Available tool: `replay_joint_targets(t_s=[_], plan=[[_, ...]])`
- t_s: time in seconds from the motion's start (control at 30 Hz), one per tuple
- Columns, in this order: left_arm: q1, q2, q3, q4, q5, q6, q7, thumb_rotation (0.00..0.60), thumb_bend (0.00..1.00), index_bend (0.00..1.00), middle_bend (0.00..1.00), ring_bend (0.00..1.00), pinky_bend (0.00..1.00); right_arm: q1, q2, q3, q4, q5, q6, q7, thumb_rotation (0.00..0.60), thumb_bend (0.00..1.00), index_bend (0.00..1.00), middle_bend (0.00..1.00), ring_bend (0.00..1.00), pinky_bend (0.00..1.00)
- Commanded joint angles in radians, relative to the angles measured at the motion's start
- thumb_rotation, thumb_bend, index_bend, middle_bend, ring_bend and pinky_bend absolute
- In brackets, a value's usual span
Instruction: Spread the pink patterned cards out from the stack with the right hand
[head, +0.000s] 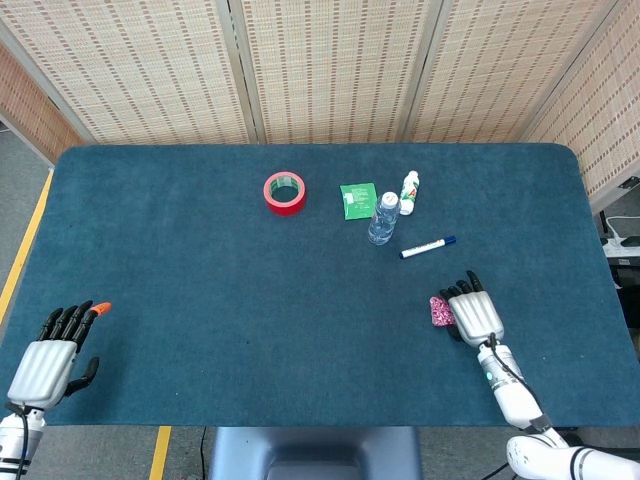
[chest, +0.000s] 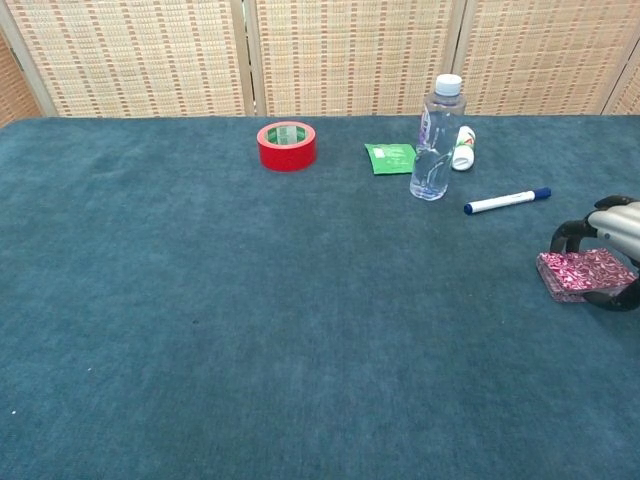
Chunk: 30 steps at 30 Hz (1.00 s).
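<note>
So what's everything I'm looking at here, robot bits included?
pink patterned cards: one stack, pink, near right of table, at the right hand
tape roll: one, red, far middle
packet: one, green, right of the tape
water bottle: one, clear, upright beside the packet
small bottle: one, white, lying behind the water bottle
marker: one, white with blue cap, between the bottle and the cards
table: one, teal cloth
left hand: near left corner, empty, fingers apart
right hand: around the cards

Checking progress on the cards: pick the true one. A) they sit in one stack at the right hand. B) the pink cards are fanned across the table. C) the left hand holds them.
A: the pink cards form one compact stack at the right hand.
</note>
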<state>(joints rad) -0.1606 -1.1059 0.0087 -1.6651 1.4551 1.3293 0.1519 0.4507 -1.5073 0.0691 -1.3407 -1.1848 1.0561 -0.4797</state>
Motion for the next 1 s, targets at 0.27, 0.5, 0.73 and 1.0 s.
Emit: replay_joint_targets(t_s=[0.27, 0.5, 0.73, 1.0], plan=[[-0.001, 0.005, -0.001, -0.007, 0.000, 0.001, 0.000, 0.600, 0.46, 0.00, 0.00, 0.00, 0.04, -0.001, -0.011, 0.006, -0.005, -0.001, 0.031, -0.036, 0.600, 0.27, 0.66, 0.45, 0.28, 0.00], [0.004, -0.003, 0.004, 0.005, 0.006, 0.007, -0.004, 0.600, 0.46, 0.00, 0.00, 0.00, 0.04, -0.004, -0.015, 0.007, -0.009, 0.002, 0.042, -0.054, 0.600, 0.27, 0.70, 0.47, 0.32, 0.01], [0.006, 0.006, 0.005, 0.004, 0.008, 0.009, -0.013, 0.600, 0.46, 0.00, 0.00, 0.00, 0.04, -0.008, -0.002, 0.010, -0.031, -0.008, 0.064, -0.068, 0.600, 0.27, 0.71, 0.48, 0.33, 0.01], [0.004, 0.003, 0.002, -0.005, 0.003, 0.007, -0.002, 0.600, 0.46, 0.00, 0.00, 0.00, 0.04, -0.012, 0.019, 0.004, -0.077, -0.028, 0.081, -0.071, 0.600, 0.27, 0.71, 0.48, 0.33, 0.01]])
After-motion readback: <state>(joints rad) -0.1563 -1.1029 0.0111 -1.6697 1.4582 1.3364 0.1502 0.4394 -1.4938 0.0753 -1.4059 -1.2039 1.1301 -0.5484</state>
